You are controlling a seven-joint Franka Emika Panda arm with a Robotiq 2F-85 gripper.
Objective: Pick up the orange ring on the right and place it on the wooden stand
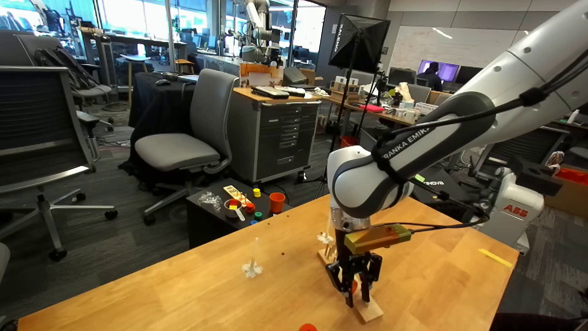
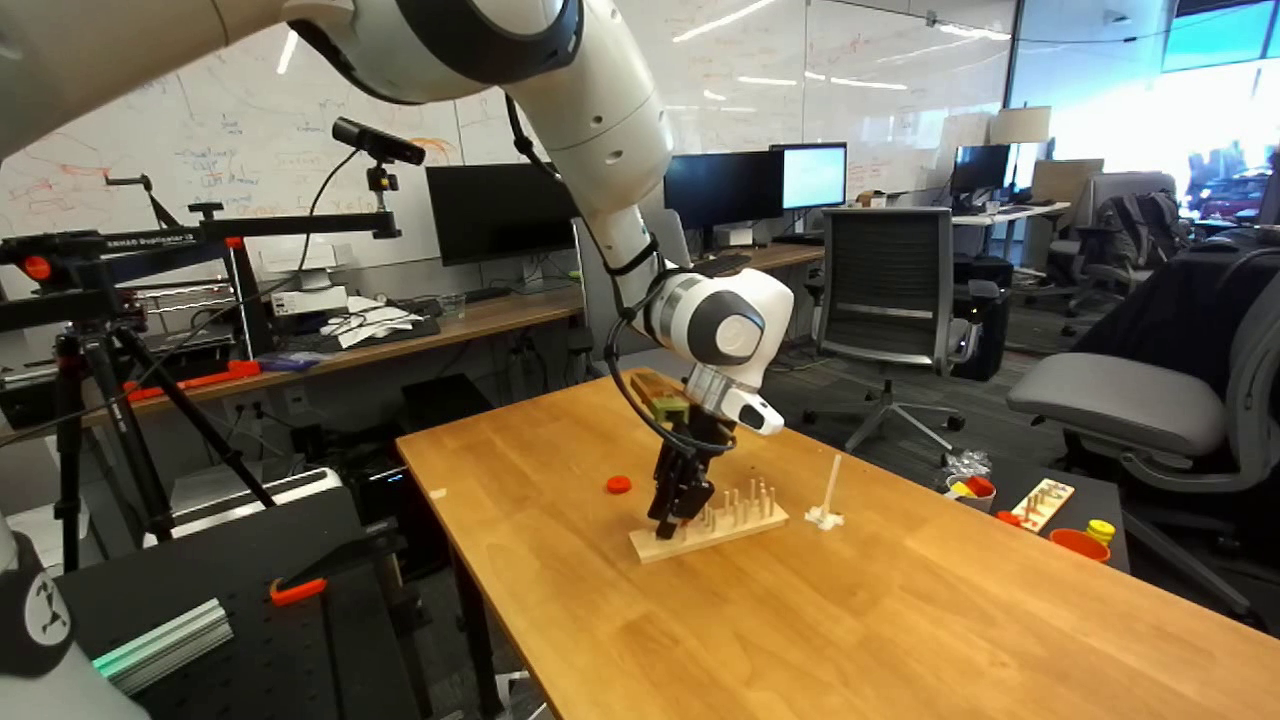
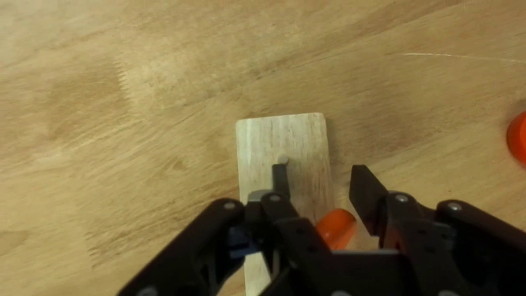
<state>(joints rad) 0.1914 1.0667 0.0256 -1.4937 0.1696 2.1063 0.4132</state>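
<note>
Gripper [image 3: 321, 176] clamped on orange ring [image 3: 337, 227], wooden stand [image 3: 283, 135] beneath, cup [image 2: 984, 502] holding red and yellow pieces [image 1: 233, 203]

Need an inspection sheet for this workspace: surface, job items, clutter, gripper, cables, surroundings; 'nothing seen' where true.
Surface: brown wooden tabletop, yellow tape strip on it.
Job items: small orange-red ring, partly hidden, at the long light-wood stand with upright pegs.
Clutter: second round orange piece near the stand; thin pale upright rods.
Gripper: black two-finger gripper, apparently closed on the ring; contact partly hidden.
Cables: black cable strapped along the white robot arm.
Surroundings: grey office chairs, dark drawer cabinet.
</note>
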